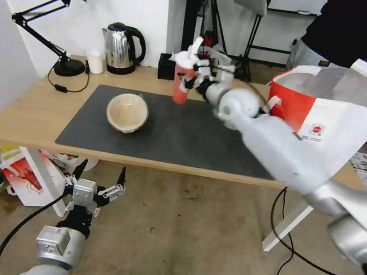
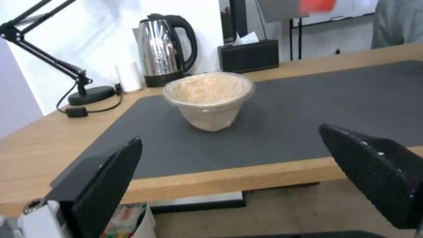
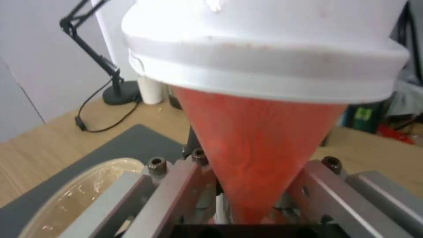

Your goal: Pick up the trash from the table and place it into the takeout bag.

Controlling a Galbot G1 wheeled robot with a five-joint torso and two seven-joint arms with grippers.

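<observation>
One red cup (image 1: 182, 83) with white lid is clamped in the right hand (image 1: 191, 80), raised above the worktop's (image 1: 25, 118) rear edge. Judged light and crushable; hold high on the wall. Tan paper bowl (image 1: 127, 112) sits film-covered on the grey mat (image 1: 183, 137). Takeout bag (image 1: 329, 118) stands open, contents unseen. Left hand (image 1: 99, 178) is held level in front of the table, fingers apart.

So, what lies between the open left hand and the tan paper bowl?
In the left wrist view, only the table's front edge and bare grey mat separate the left hand from the tan paper bowl.
</observation>
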